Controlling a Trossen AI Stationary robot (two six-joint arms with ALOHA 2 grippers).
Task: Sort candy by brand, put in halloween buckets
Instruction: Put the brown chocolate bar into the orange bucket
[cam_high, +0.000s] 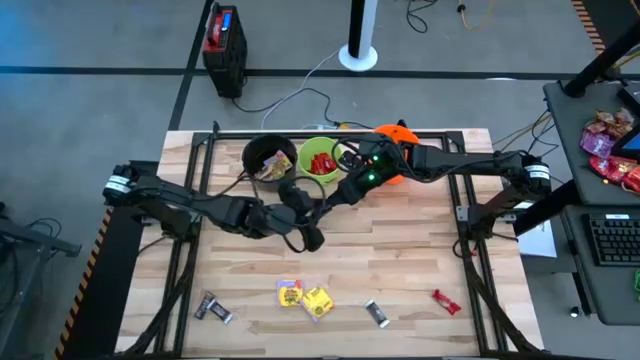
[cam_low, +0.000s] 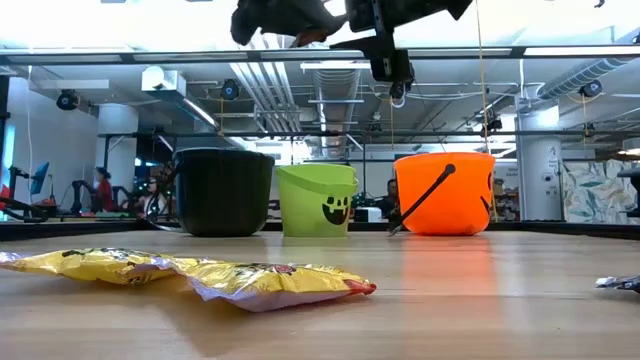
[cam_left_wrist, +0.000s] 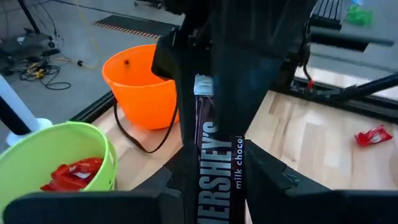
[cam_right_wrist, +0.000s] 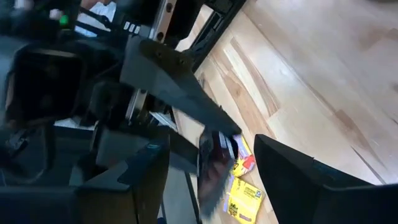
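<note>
My left gripper (cam_left_wrist: 217, 152) is shut on a dark brown Hershey's bar (cam_left_wrist: 214, 168) and holds it in the air above the table's middle (cam_high: 300, 205). My right gripper (cam_right_wrist: 214, 155) is open. It meets the left one from the far right (cam_high: 322, 203), and its fingers (cam_right_wrist: 292, 174) stand on either side of the bar (cam_right_wrist: 211, 171) without touching it. The black bucket (cam_high: 268, 158), green bucket (cam_high: 320, 160) and orange bucket (cam_high: 398, 133) stand on their bases in a row at the far edge. Yellow packets (cam_high: 305, 298), dark bars (cam_high: 213, 309) and a red bar (cam_high: 446, 301) lie flat near the near edge. My left gripper pinches the Hershey's bar between its two fingers (cam_left_wrist: 261, 171), across its printed middle (cam_left_wrist: 217, 177). The bar runs along the fingers. Its silver end (cam_left_wrist: 203, 85) sticks out past the fingertips, between the right gripper's fingers. The bar is lifted clear of the table.
Red candy (cam_left_wrist: 74, 174) lies in the green bucket (cam_left_wrist: 59, 155). The right arm reaches over the orange bucket (cam_left_wrist: 140, 84), whose black handle hangs down its side (cam_low: 425, 195). A bare stretch of wood lies between the buckets and the candy. The metal frame runs along the table's far and side edges.
</note>
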